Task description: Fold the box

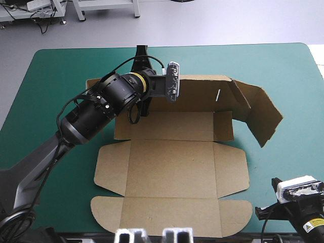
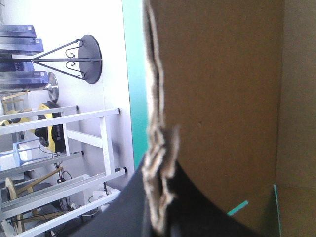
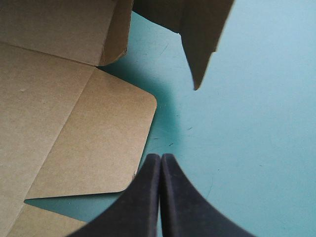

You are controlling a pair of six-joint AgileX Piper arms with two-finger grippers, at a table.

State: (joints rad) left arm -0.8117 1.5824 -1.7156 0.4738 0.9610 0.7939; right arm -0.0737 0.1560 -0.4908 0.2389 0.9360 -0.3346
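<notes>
Left wrist view: box (image 2: 222, 98) pinched in left end effector (image 2: 160, 173); right wrist view: right end effector (image 3: 161, 158) closed beside it.

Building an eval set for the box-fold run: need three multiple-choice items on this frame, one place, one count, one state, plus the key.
1. Where is the right gripper?
A) over the middle of the box
B) at the table's far edge
C) over bare teal-green cover, beside the box's right side

2. How many grippers grip the box?
A) one
B) two
C) none

3. The right gripper's fingers are:
A) wide apart
B) shut, nothing between them
C) shut on the box

Key:
1 C: the right wrist view shows cover under it and a rounded flap alongside.
2 A: only the left gripper has the board's edge between its fingers.
3 B: they meet in one pointed arch over the cover.
</notes>
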